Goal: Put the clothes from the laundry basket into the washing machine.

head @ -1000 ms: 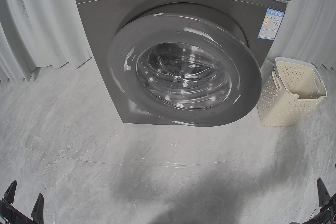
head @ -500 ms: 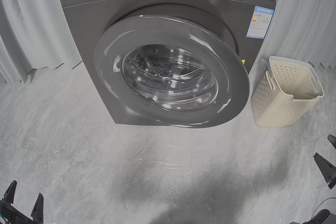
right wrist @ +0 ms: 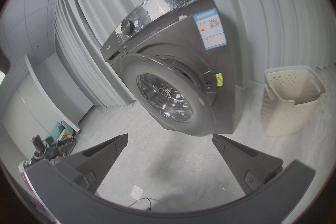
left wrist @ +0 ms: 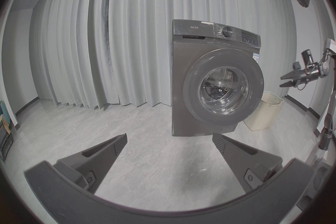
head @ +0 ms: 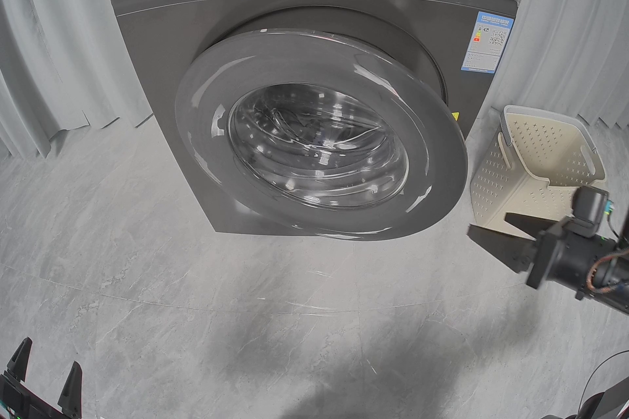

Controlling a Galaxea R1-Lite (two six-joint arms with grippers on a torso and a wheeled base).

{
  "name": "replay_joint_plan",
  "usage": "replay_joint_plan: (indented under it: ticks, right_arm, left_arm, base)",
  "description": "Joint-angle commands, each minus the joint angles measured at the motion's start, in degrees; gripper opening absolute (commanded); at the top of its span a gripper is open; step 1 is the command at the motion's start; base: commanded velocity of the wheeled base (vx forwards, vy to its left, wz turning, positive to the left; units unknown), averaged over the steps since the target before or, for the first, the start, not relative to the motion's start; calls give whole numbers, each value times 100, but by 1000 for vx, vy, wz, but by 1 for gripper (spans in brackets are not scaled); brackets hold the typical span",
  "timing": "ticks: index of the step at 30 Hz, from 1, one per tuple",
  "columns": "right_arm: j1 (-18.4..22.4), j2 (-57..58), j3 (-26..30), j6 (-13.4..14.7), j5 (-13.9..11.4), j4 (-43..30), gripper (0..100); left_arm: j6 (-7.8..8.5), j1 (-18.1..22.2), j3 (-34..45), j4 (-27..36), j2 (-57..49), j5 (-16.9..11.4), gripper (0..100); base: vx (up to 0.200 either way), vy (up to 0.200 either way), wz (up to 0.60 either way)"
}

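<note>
The washing machine is seen square ahead on the grey floor, and its round door is not latched. In the right wrist view a gap is shown along the latch side, so the door is judged ajar rather than shut. The cream laundry basket is stood upright on the floor just beside the machine, on the robot's right. No clothes can be made out in the part of the basket that is shown, though its bottom is partly covered by the arm, so that cannot be stated firmly. A dark shape is glimpsed through the door glass, and it may well be laundry lying in the drum.

The right tool is held in the air in front of the basket, near the door's free edge, its jaws spread wide with nothing gripped. The left tool is parked low above the floor, well apart from machine and basket, likewise spread wide and empty.

The step in hand is judged to be work on the door, not a pick from the basket. If the load is in, a push on the free edge is called for until the latch is caught. If not, the door must first be swung wide so the opening is cleared.
</note>
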State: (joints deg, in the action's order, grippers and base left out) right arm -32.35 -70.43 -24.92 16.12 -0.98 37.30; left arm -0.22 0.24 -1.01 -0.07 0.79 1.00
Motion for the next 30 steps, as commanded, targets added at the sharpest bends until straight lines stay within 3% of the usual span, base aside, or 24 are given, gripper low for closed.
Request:
replay_joint_plan:
  ticks: [1,8,10,17,25,26,30]
  right_arm:
    - [-605,-1676,-866,304,475,524,100]
    - [-518,-2230,-1288,269,546,1086,100]
    - [-157,-2520,-1534,217,555,1543,100]
    - [309,-2538,-1630,-47,555,1842,100]
    - [63,-2379,-1261,-214,555,1983,100]
    - [-192,-2353,-1077,-258,555,2070,100]
    - [-386,-2362,-936,-284,555,2334,100]
  left_arm:
    - [-4,2,101,-1,-79,-3,100]
    - [-4,2,101,-1,-79,-3,100]
    - [-4,2,101,7,-79,-3,100]
    - [-4,2,101,-1,-79,-3,100]
    - [4,2,101,-1,-79,-3,100]
    - [-4,2,101,-1,-79,-3,100]
    - [-4,2,101,-1,-79,-3,100]
  base:
    - [0,0,0]
    - [143,0,0]
    - [200,0,0]
    - [57,0,0]
    - [0,0,0]
    - [0,0,0]
    - [0,0,0]
